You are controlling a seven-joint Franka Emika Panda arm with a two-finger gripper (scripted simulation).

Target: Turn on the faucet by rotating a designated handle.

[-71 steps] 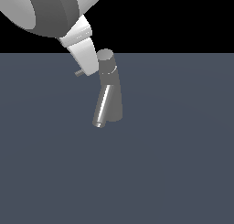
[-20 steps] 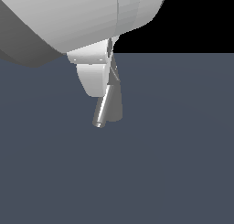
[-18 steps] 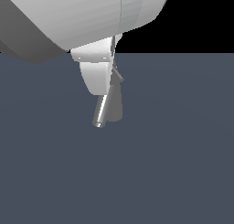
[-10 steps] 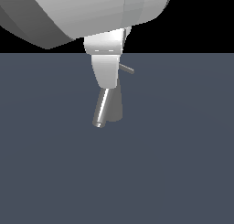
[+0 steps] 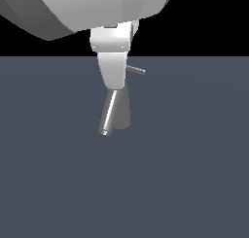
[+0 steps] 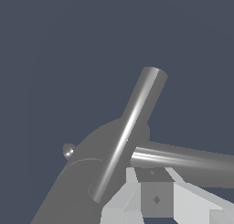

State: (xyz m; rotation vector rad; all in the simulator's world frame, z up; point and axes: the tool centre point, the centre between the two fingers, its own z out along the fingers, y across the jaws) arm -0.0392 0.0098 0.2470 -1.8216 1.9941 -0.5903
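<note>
Behind end effector [image 5: 113, 72]: unlabelled faucet [image 5: 116, 113].

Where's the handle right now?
In the exterior view the handle sticks out toward that view's right from the faucet top, just beside the claw.

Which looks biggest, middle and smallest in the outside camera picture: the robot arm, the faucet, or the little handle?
1. Robot arm, though it sits nearest the camera, so it may look oversized.
2. Faucet.
3. Handle.
</note>
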